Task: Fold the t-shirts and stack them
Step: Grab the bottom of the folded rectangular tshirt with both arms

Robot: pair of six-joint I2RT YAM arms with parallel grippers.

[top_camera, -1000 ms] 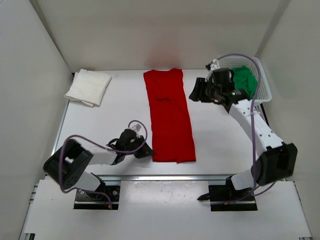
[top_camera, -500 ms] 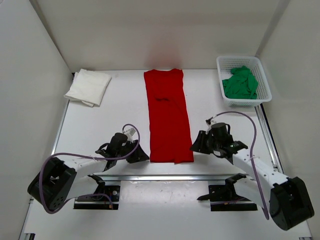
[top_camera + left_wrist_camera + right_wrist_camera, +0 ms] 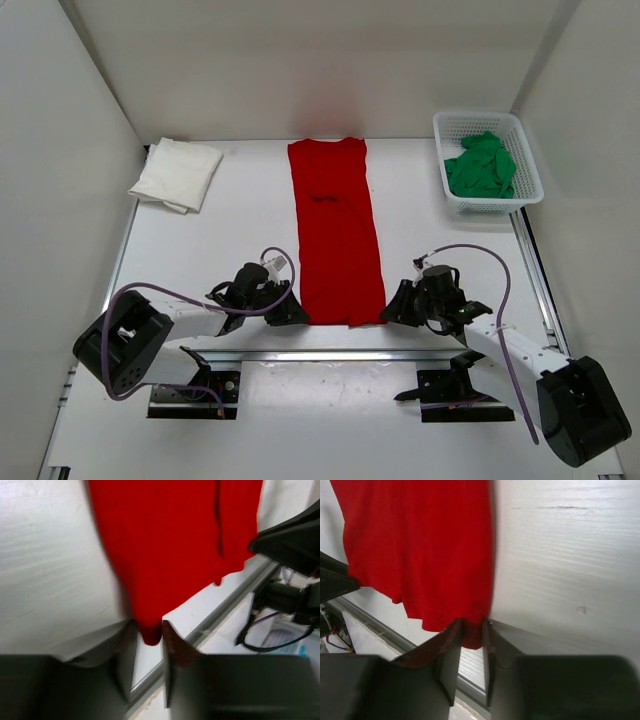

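Note:
The red t-shirt (image 3: 338, 240) lies flat as a long strip down the middle of the table, hem toward me. My left gripper (image 3: 292, 312) sits low at its near left corner, and in the left wrist view the gripper (image 3: 148, 630) is shut on that corner of red cloth (image 3: 170, 540). At the near right corner, my right gripper (image 3: 395, 305) is also down on the table; in the right wrist view it (image 3: 472, 630) is shut on the hem of the red cloth (image 3: 420, 545). A folded white t-shirt (image 3: 177, 173) rests at the far left. A crumpled green t-shirt (image 3: 480, 165) lies in the basket.
The white lattice basket (image 3: 478, 117) stands at the far right corner. A metal rail (image 3: 330, 353) runs along the table's near edge just nearer to me than both grippers. White walls close in the left, back and right sides.
My right arm swung from the basket down to the red shirt's near right corner and closed on it. My left gripper stayed by the near left corner and pinched the cloth.

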